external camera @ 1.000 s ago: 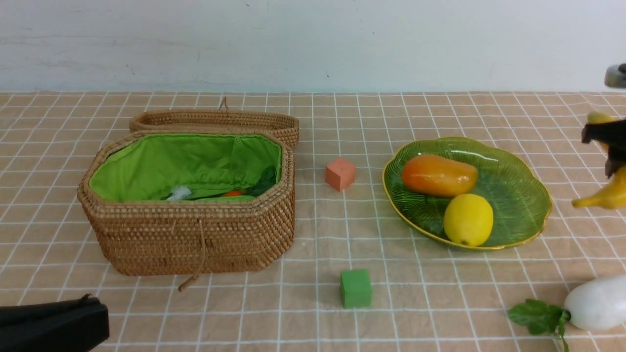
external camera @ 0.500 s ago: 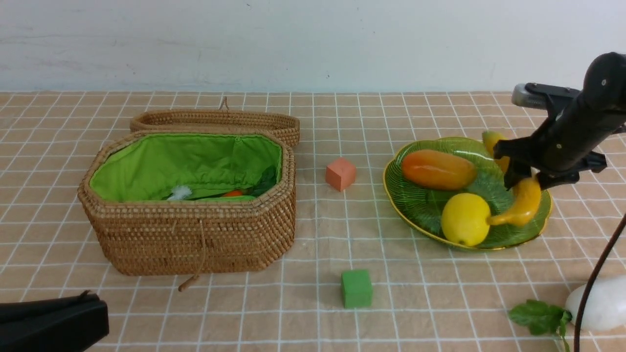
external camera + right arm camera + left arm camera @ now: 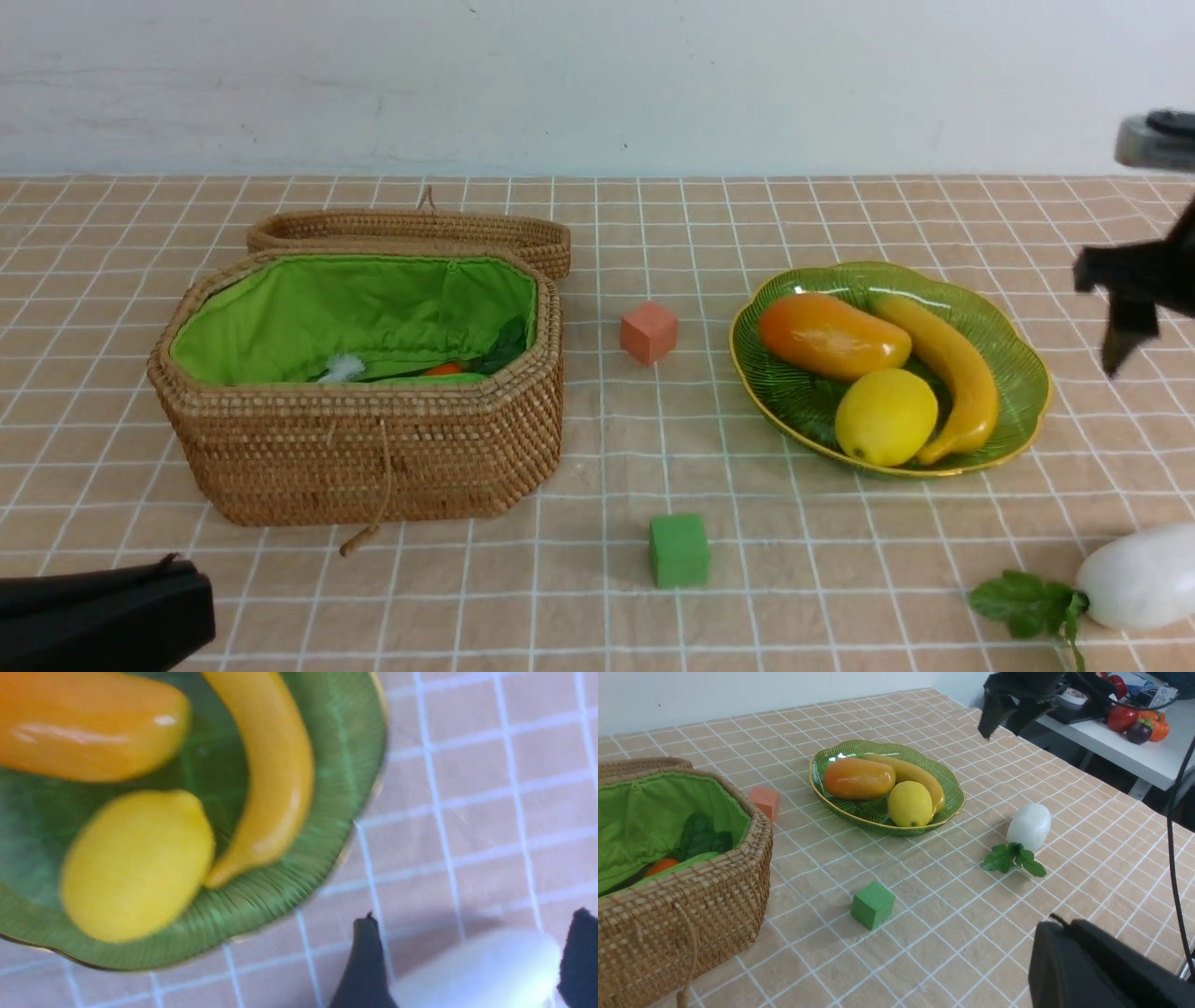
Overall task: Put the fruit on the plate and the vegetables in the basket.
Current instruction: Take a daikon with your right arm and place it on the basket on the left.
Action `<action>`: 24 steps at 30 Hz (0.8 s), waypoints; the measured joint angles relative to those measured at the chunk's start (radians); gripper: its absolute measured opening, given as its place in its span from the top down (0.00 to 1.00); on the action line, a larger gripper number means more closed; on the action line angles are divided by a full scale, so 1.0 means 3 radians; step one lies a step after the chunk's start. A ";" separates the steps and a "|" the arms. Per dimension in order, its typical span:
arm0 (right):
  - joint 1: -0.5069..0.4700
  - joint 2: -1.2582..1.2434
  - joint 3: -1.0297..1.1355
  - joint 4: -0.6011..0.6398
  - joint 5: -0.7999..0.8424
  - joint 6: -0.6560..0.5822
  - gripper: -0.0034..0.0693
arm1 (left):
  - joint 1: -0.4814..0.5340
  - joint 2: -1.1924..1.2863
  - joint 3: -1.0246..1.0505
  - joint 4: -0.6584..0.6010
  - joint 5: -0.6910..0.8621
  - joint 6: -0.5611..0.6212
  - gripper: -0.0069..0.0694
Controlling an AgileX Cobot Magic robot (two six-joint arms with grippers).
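The green glass plate [image 3: 1016,359] holds the orange mango [image 3: 831,336], the lemon [image 3: 885,417] and the banana [image 3: 948,369]. My right gripper [image 3: 474,924] hangs open and empty in the air, off the plate's right side. In its wrist view the white radish [image 3: 476,970] lies far below, blurred between the fingers. The radish [image 3: 1134,576] rests on the cloth at the front right. The wicker basket [image 3: 373,457] stands open at left, with a carrot [image 3: 444,370] and green leaves [image 3: 509,345] showing inside. My left gripper [image 3: 182,583] sits shut and empty at the front left.
A salmon cube [image 3: 649,331] lies between basket and plate. A green cube [image 3: 680,551] sits nearer the front. The basket's lid [image 3: 411,229] lies open behind it. A white side table [image 3: 1134,751] with toy produce stands beyond the table's right edge.
My right gripper brought the banana over the plate, opened and let it go, then drew back up and to the right. The mango and lemon shifted slightly.
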 joint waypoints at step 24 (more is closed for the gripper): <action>-0.0346 0.0417 0.1226 0.0312 -0.1028 0.0403 0.31 | 0.0000 0.0000 0.0000 -0.0164 0.0131 0.0204 0.90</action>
